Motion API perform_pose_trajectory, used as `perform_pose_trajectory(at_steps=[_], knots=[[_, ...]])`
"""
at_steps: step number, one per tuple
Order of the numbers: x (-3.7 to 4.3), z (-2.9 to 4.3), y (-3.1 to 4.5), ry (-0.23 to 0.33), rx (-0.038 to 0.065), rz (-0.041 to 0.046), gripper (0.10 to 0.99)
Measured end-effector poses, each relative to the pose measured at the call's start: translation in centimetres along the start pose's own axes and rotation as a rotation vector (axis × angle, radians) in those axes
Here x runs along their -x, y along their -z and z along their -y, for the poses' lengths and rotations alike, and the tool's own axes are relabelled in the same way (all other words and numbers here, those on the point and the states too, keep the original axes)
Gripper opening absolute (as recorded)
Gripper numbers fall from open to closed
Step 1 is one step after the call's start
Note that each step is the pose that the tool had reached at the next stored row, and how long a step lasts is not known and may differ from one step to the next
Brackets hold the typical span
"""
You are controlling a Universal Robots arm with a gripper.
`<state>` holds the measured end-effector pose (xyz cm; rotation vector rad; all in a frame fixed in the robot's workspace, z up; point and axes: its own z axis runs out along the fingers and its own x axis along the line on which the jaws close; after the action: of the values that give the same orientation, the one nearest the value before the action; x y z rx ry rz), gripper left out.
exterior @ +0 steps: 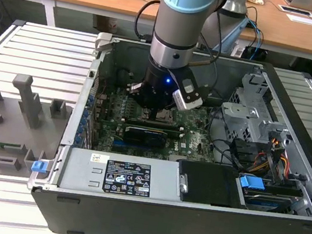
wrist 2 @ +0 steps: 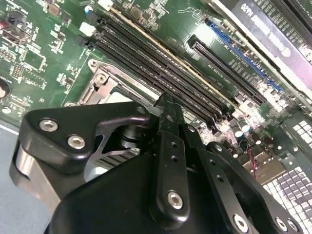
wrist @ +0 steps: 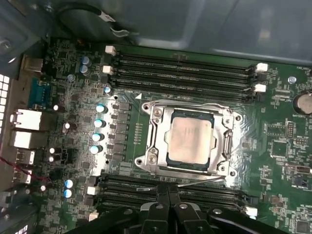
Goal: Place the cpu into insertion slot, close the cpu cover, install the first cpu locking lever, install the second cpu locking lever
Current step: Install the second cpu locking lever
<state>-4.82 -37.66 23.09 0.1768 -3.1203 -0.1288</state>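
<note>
The cpu (wrist: 189, 141), silvery-grey, lies flat in the insertion slot (wrist: 146, 106) on the green motherboard. The silvery cpu cover (wrist: 225, 141) lies down around it as a frame. A thin metal locking lever (wrist: 202, 181) runs along the socket's side closest to my gripper (wrist: 168, 191). The black fingers are pressed together, their tips right at that lever's end; I cannot tell if they touch it. In the second wrist view the gripper (wrist 2: 168, 103) hangs just beside the slot's metal corner (wrist 2: 104, 84). The exterior view shows the gripper (exterior: 159, 115) low inside the open computer case (exterior: 79, 114).
Long black memory slots (wrist: 185, 66) flank the socket on two sides. A black card (exterior: 144, 134) stands near the socket. A power supply (exterior: 122, 177), drive cage (exterior: 252, 111) and cables (exterior: 274, 159) crowd the case. A grey fixture tray (exterior: 6, 123) lies at the exterior view's left.
</note>
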Motion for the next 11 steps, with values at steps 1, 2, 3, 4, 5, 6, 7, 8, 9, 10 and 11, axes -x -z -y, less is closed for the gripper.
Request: perform_pose_trajectory(at_steps=[1, 2, 3, 4, 5, 6, 7, 8, 9, 10, 11], knots=[[-0.11, 0.00, -0.02, 0.000, 0.009, 0.0010, 0.106], [-0.28, 0.02, -0.02, 0.000, 0.024, 0.0027, 0.106], [-0.37, 0.04, -0.03, 0.001, 0.032, 0.0038, 0.106], [-0.44, 0.13, -0.06, 0.001, 0.039, 0.0045, 0.106], [-0.52, 0.28, -0.10, 0.001, 0.045, 0.0052, 0.106], [-0.59, 0.37, -0.15, 0.001, 0.049, 0.0056, 0.106], [-0.66, 0.43, -0.21, 0.001, 0.052, 0.0059, 0.106], [-0.73, 0.48, -0.27, 0.001, 0.055, 0.0063, 0.106], [-0.84, 0.52, -0.33, 0.001, 0.058, 0.0066, 0.106], [-1.00, 0.54, -0.40, 0.001, 0.062, 0.0071, 0.106], [-1.16, 0.56, -0.46, 0.001, 0.066, 0.0075, 0.106]])
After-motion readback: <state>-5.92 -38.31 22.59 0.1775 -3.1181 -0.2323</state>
